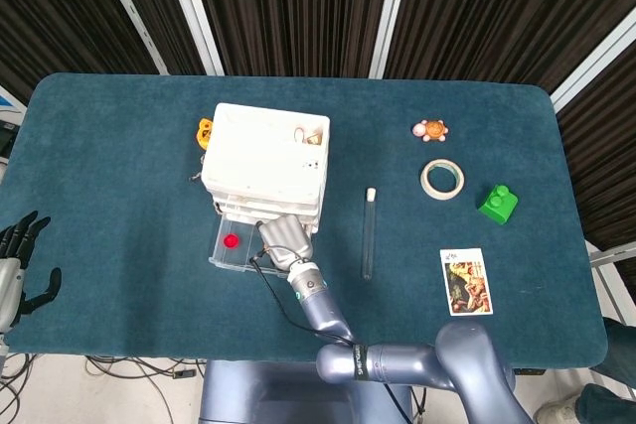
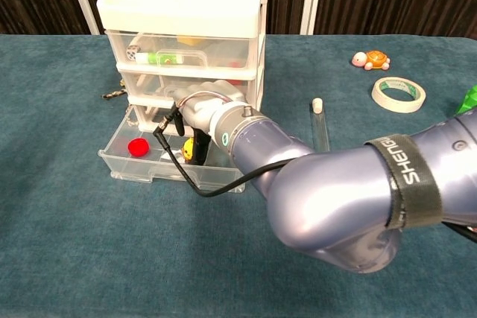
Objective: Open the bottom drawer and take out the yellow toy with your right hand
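The white drawer unit [image 1: 268, 158] [image 2: 186, 35] stands on the blue table, its clear bottom drawer [image 1: 231, 248] [image 2: 149, 165] pulled out. Inside lie a small yellow toy [image 2: 188, 150] and a red piece [image 2: 137, 147] [image 1: 231, 241]. My right hand [image 1: 285, 238] [image 2: 203, 121] reaches down into the drawer, and its dark fingers [image 2: 200, 147] are against the toy's right side. The wrist hides whether they grip it. My left hand [image 1: 17, 263] hangs off the table's near left edge, fingers spread and holding nothing.
Right of the drawers a test tube [image 1: 369, 233] lies lengthwise. Further right are a turtle toy [image 1: 431, 130], a tape roll [image 1: 441, 179], a green block [image 1: 497, 204] and a picture card [image 1: 465, 281]. An orange object [image 1: 205, 132] sits behind the unit.
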`<state>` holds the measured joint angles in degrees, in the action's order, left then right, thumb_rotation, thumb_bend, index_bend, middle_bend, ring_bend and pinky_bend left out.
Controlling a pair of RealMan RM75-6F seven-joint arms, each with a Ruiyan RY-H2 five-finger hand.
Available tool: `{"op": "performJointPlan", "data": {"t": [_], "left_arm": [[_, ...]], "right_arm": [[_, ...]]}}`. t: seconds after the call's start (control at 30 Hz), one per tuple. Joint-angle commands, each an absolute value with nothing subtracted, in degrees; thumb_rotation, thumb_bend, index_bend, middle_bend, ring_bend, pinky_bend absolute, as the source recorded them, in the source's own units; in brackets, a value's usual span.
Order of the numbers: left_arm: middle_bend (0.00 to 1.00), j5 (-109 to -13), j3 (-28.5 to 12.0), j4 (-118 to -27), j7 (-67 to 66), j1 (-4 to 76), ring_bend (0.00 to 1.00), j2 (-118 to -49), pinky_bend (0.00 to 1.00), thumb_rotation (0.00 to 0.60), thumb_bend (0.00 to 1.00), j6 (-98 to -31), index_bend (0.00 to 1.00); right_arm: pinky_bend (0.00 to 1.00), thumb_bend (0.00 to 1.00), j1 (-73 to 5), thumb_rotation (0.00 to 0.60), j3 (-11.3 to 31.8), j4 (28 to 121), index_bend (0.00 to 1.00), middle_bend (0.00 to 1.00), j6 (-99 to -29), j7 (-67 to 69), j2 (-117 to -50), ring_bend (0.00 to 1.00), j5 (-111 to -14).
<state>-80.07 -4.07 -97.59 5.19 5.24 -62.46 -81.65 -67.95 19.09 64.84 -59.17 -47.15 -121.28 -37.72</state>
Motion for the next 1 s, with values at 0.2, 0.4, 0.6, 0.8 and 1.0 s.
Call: {"op": "performJointPlan", "data": {"t": [0.2, 0.4, 0.6, 0.8, 1.0], "left_arm": [[0.0, -80.1, -4.1, -97.5, 5.0, 5.3, 0.0, -62.5, 0.0, 0.6, 0.48, -81.6, 0.08], [0.0, -79.9, -4.1, -97.5, 5.0, 5.3, 0.0, -62.4, 0.0, 0.6, 0.48, -81.6, 0.08], [0.0, -79.9, -4.1, -97.5, 5.1, 5.3, 0.0, -62.4, 0.0, 0.6, 0.48, -81.6, 0.08], [0.0, -79.9, -4.1, -97.5, 5.2, 5.3, 0.0, -62.4, 0.0, 0.6, 0.48, -81.5, 0.08], [0.0, -79.8, -4.0, -97.6, 5.0, 5.3, 0.0, -62.3, 0.0, 0.6, 0.48, -81.3, 0.08]], "right_arm": [[1.0, 0.3, -68.0, 0.6, 19.5, 62.4, 0.44, 1.0, -58.2, -48.0, -122.1, 1.0, -39.1], [1.0, 0.3, -67.6, 0.6, 19.0, 61.6, 0.46, 1.0, -57.7, -48.6, -122.4, 1.0, -40.0], [1.0, 0.3, -67.2, 0.6, 19.6, 61.3, 0.48, 1.0, -57.5, -48.7, -122.7, 1.0, -40.6], [1.0, 0.3, -67.1, 0.6, 19.3, 60.3, 0.48, 1.0, -57.9, -49.4, -123.1, 1.0, -42.1], [1.0, 0.32, -67.1, 0.6, 18.3, 58.6, 0.48, 1.0, -58.3, -50.4, -123.7, 1.0, -44.6]]}}
